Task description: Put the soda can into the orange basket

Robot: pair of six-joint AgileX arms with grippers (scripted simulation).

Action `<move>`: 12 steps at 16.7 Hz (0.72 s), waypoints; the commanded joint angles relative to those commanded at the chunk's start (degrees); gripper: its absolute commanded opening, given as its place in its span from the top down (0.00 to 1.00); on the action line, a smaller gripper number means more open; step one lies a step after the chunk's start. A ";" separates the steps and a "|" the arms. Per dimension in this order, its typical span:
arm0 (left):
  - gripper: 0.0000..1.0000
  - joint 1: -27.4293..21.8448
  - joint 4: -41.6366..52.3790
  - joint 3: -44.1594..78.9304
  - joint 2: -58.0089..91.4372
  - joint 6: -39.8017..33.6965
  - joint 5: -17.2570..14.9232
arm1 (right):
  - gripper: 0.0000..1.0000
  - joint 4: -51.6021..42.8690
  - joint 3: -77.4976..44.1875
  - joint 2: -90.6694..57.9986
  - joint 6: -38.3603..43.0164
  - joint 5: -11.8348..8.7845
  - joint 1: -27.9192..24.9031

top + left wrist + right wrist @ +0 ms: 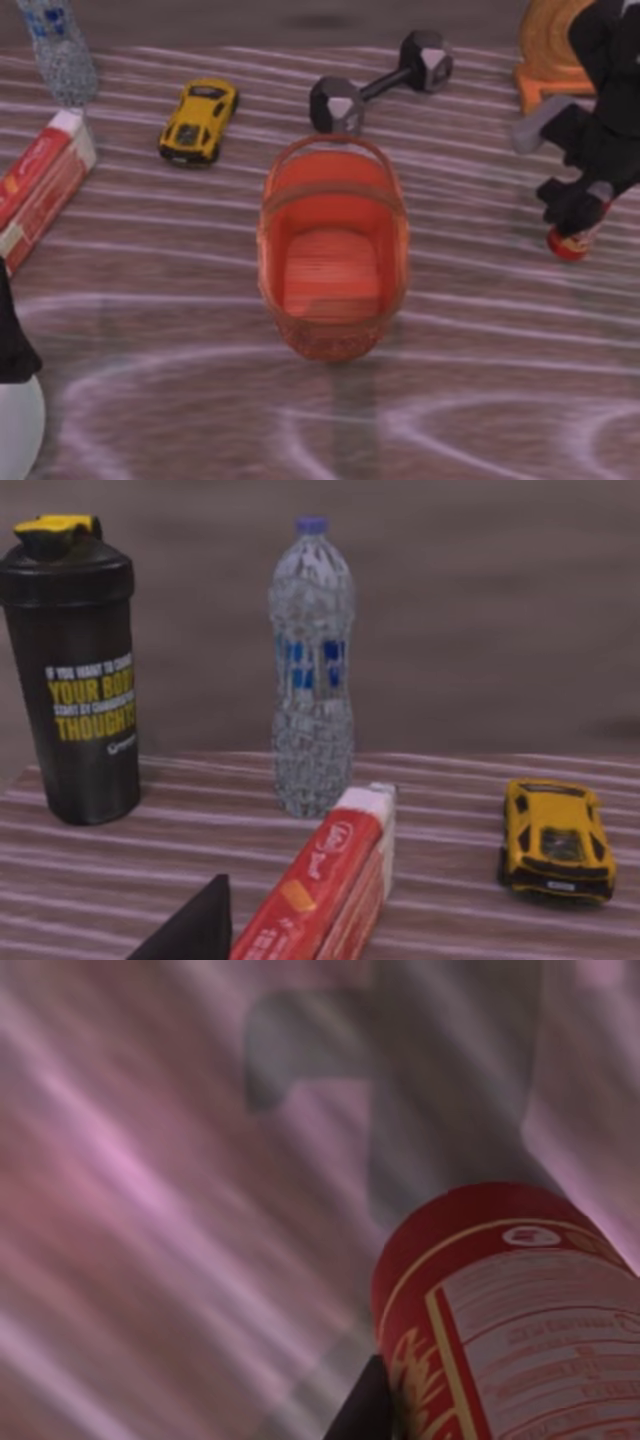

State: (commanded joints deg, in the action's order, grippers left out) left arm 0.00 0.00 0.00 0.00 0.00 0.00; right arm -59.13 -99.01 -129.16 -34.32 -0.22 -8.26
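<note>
The soda can (572, 243) is clamped in the right pincer (580, 215) at the desk's right side, well apart from the orange basket (333, 250); the basket is seen empty. Carrying and release are judged still to be done; the left pincer cannot be told.

The red soda can (572, 241) stands at the table's right side, well apart from the central, empty orange basket (333, 250).

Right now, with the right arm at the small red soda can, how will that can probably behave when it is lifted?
The small red cylindrical soda can looks rigid, so it should keep its shape. Its smooth, glossy printed wall may slip in the fingers. Being round, it would probably roll if laid on its side in the translucent orange oval basket.
</note>
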 joint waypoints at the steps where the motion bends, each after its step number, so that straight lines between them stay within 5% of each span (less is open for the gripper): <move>1: 0.00 0.00 0.00 0.00 0.00 0.00 0.00 | 1.00 1.21 0.25 0.05 0.35 -0.87 -0.24; 6: 0.00 0.00 0.00 0.00 0.00 0.00 0.00 | 1.00 16.38 3.12 0.48 5.36 -10.66 -2.14; 12: 0.00 0.00 0.00 0.00 0.00 0.00 0.00 | 1.00 49.68 9.96 1.53 16.82 -30.01 -5.15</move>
State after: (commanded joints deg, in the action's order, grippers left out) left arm 0.00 0.00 0.00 0.00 0.00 0.00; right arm -9.45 -89.05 -127.63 -17.50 -30.23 -13.41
